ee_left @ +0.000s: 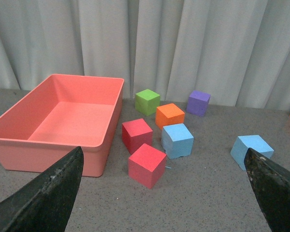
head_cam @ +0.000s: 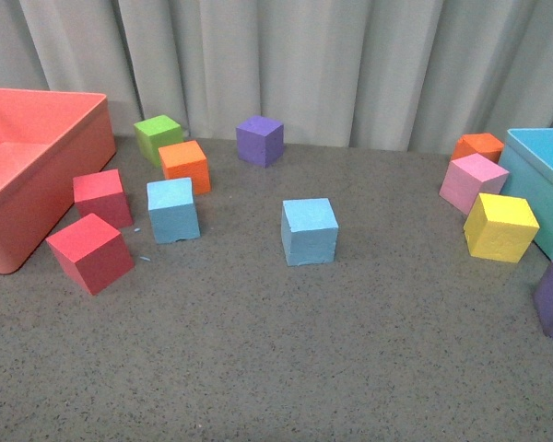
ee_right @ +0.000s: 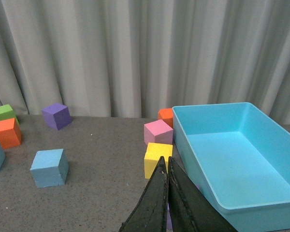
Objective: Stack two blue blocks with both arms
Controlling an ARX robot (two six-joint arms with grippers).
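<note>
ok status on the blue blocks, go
left gripper open, right gripper shut, both empty. two blue blocks apart, unstacked. orange cube and red cube close beside the left one.

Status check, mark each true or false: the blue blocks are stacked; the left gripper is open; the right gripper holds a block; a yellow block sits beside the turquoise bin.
1. The blue blocks are stacked. False: the left blue block and the right blue block sit apart on the table.
2. The left gripper is open. True.
3. The right gripper holds a block. False: it is shut on nothing.
4. A yellow block sits beside the turquoise bin. True.
</note>
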